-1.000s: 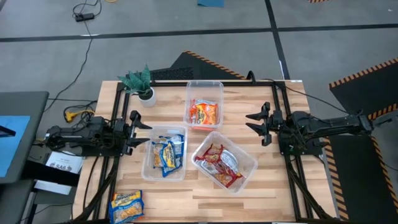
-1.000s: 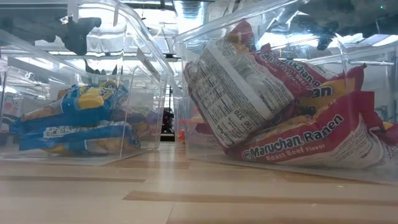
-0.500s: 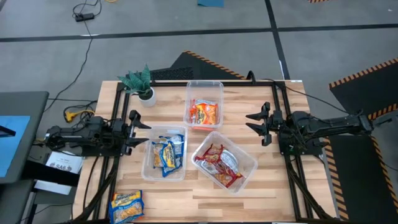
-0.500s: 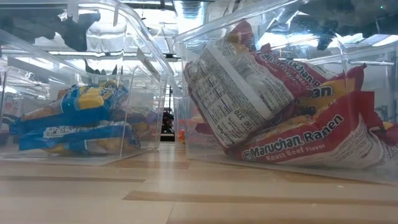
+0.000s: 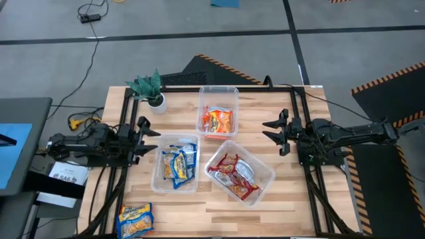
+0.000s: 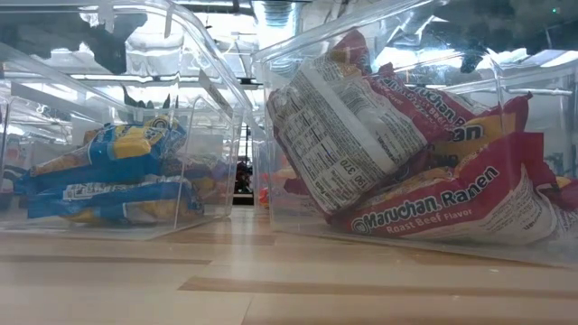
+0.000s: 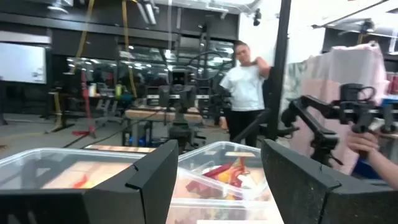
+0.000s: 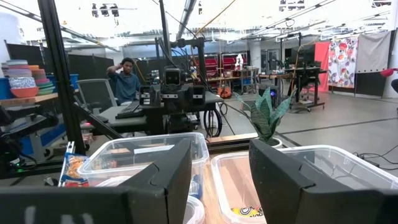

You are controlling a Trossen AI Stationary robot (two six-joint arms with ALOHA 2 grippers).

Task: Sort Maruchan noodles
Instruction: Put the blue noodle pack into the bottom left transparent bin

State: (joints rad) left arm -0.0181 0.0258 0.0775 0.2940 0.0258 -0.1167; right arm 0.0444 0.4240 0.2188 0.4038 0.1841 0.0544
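Noodle packets: one loose packet [image 5: 135, 220] at the counter [image 5: 279, 199] near-left corner, rest binned; light, crinkly, slippery, brittle inside, best pinched across a flat edge seam; left pincer [image 5: 147, 139] and right pincer [image 5: 271, 131] both part open, empty.

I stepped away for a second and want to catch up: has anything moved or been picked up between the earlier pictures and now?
Almost nothing. The left gripper has drawn back very slightly from the bin of blue packets; its jaws are open and empty. The right gripper, also open and empty, the three bins and the loose packet at the table's front corner stayed put.
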